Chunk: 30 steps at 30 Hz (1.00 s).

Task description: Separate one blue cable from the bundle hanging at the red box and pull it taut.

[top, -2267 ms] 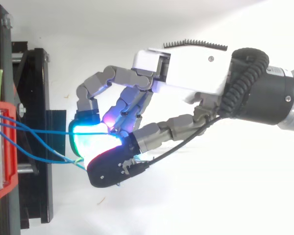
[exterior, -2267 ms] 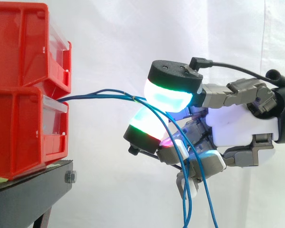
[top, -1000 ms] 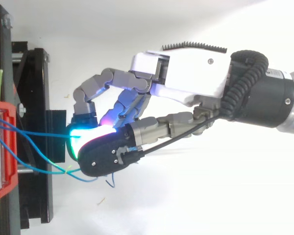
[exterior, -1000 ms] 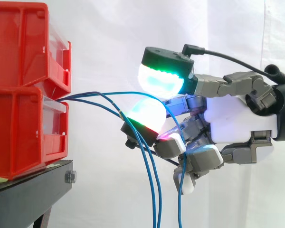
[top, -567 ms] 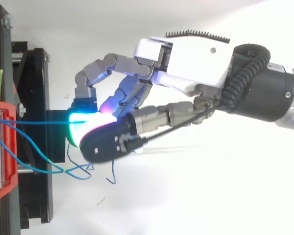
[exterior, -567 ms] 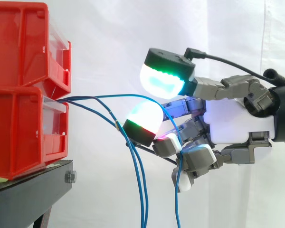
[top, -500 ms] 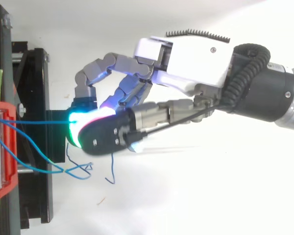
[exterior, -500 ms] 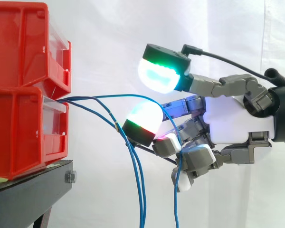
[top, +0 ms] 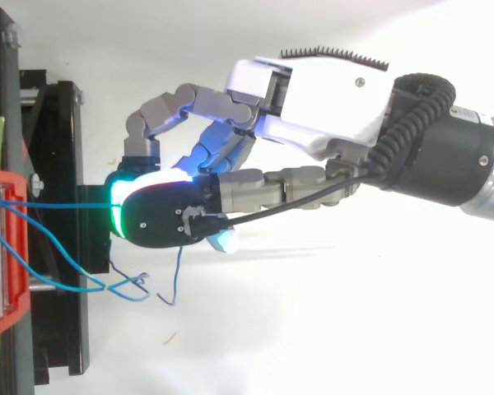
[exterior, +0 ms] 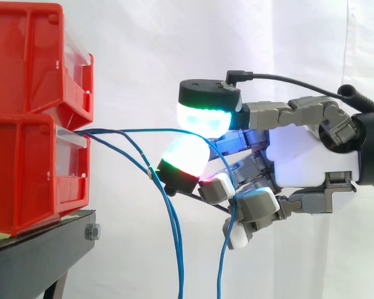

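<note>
Red bins (exterior: 31, 118) stand at the frame's left. The hand (exterior: 311, 162), centre-right, pinches one blue cable (top: 66, 205) between thumb and finger pads (exterior: 202, 118), the other cables (exterior: 174, 243) drooping below. It should grip firmly and draw straight rightward until the slack goes.

The bins (exterior: 31, 118) are plain red, on a black stand (exterior: 31, 255) before a white curtain (exterior: 143, 37), and the thin cables (top: 66, 204) are blue. The hand (exterior: 311, 165) has a white palm and grey fingers. Its black-backed fingertips (exterior: 202, 117) glow white and cyan, edged green, one rimmed red.
</note>
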Tool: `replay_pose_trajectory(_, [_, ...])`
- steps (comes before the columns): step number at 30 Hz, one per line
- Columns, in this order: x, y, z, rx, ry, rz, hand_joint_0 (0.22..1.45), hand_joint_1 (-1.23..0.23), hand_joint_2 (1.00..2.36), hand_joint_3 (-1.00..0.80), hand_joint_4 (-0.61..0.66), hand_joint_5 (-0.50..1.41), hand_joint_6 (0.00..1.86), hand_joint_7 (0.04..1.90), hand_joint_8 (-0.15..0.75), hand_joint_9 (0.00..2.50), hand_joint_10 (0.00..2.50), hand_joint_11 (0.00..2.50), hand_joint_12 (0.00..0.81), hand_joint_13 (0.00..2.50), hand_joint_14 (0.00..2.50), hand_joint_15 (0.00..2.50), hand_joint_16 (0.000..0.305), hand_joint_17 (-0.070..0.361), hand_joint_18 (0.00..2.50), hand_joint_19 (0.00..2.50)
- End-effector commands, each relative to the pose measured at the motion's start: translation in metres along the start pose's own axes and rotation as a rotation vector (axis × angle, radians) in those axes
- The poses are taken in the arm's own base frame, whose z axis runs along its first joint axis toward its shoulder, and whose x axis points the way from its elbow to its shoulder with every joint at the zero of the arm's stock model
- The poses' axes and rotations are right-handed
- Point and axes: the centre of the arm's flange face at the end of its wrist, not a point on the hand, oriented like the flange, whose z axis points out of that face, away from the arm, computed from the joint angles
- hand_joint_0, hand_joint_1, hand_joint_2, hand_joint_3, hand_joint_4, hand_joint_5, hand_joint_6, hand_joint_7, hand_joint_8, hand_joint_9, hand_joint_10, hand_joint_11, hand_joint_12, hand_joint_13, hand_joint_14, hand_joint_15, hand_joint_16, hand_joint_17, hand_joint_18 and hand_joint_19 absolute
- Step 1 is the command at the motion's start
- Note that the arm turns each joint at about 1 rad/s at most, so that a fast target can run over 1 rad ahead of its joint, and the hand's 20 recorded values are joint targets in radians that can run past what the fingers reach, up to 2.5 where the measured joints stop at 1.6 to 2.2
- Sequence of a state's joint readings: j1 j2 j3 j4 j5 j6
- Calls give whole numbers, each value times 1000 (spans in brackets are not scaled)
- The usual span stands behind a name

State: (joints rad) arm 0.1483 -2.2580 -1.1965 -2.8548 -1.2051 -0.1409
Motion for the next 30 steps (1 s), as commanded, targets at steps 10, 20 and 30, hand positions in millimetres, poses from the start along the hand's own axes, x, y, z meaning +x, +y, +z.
replay_pose_trajectory(10, [1, 0, 0, 0, 0, 0, 645, -770, 1017, -233, 167, -218, 875, 1088, 327, 983, 21, 1146, 409, 1161, 29, 1081, 53, 120, 929, 772])
replay_pose_trajectory(20, [4, 0, -1, 0, 3, 4, 674, -816, 1018, -258, 127, -219, 890, 1054, 326, 992, 20, 1162, 409, 1164, 29, 1065, 53, 119, 939, 748])
replay_pose_trajectory(30, [8, 1, -1, -2, 16, 75, 628, -749, 1014, -325, 154, -216, 886, 1040, 332, 1013, 20, 1176, 417, 1173, 30, 1064, 52, 118, 942, 758])
